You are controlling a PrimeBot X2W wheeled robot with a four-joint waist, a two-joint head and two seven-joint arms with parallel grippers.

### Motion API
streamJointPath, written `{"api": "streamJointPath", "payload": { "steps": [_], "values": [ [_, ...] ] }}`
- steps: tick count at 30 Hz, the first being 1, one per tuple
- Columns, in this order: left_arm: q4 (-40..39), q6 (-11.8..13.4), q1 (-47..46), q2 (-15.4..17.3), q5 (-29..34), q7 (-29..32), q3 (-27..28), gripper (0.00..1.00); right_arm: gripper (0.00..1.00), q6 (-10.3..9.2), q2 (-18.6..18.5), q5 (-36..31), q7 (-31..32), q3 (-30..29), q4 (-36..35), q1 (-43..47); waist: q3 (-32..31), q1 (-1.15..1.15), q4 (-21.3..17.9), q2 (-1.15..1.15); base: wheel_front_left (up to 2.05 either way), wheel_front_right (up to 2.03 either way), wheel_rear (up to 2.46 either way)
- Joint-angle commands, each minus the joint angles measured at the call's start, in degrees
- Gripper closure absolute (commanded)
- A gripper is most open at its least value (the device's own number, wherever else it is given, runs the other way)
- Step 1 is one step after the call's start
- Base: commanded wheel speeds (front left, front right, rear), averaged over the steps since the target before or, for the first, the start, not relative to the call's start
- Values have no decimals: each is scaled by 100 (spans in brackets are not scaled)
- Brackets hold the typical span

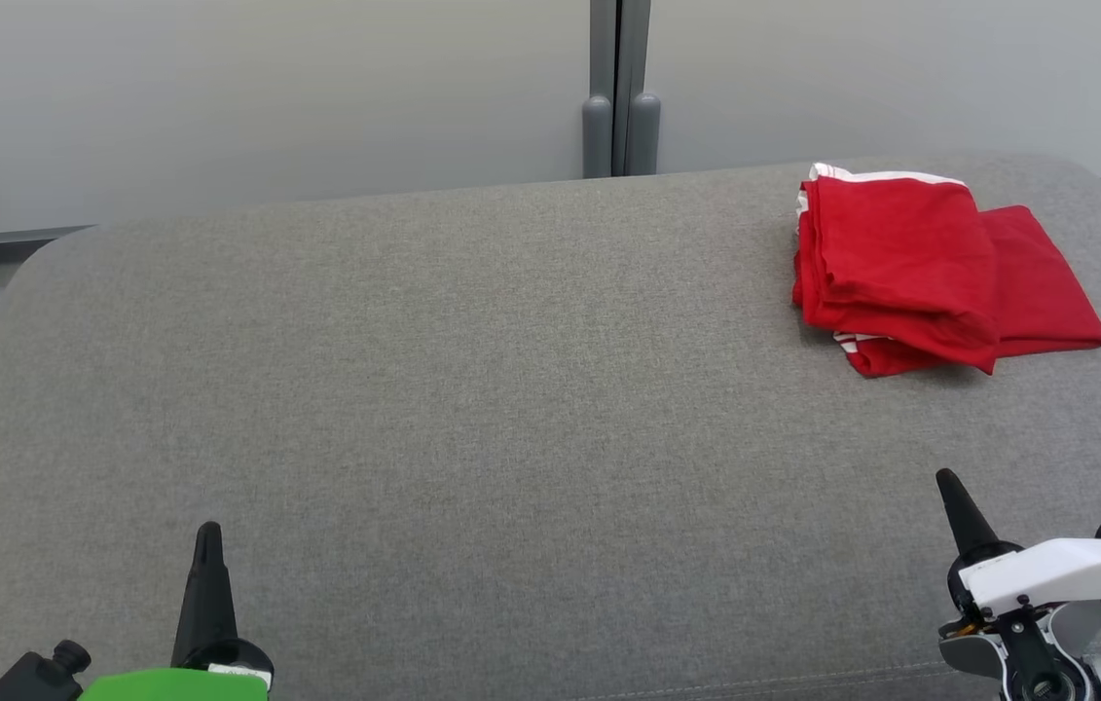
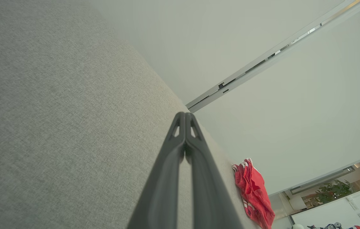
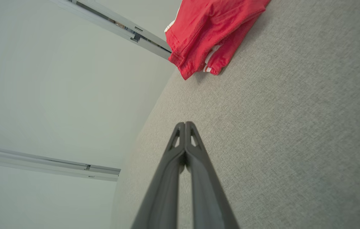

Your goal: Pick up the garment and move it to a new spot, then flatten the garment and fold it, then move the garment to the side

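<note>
While my left claw [image 1: 208, 534] and right claw [image 1: 947, 479] sit pressed together, empty, the folded red garment [image 1: 930, 277] lies well ahead of the right claw, near the edge of the desk [image 1: 472, 409]. A nudge could spill its layers or push it off. Right wrist view catches its striped hem [image 3: 210, 62]; head view, its whole outline.

left hand [image 1: 207, 534] and right hand [image 1: 946, 479] closed
</note>
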Motion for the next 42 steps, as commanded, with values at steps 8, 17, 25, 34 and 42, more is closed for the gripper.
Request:
{"api": "streamJointPath", "payload": {
  "steps": [8,17,25,34,42],
  "values": [
    [-112,-30,-152,12,-576,64,-26,100,100,1,16,504,207,-146,-108,-137,22,0,7,0,0,0,0],
    [-143,-36,-175,0,-1170,131,-52,100,100,2,40,1033,431,-288,-145,-139,51,0,16,0,0,0,0],
    [-171,-42,-190,-9,-1613,179,-72,100,100,1,53,1425,601,-389,-170,-143,75,0,23,0,0,0,0],
    [-200,-48,-199,-18,-2053,229,-95,100,100,1,70,1831,781,-502,-195,-138,101,0,31,0,0,0,0],
    [-221,-46,-208,-26,-2440,272,-116,100,100,1,88,2169,923,-589,-220,-140,125,0,39,0,0,0,0]
  ]
}}
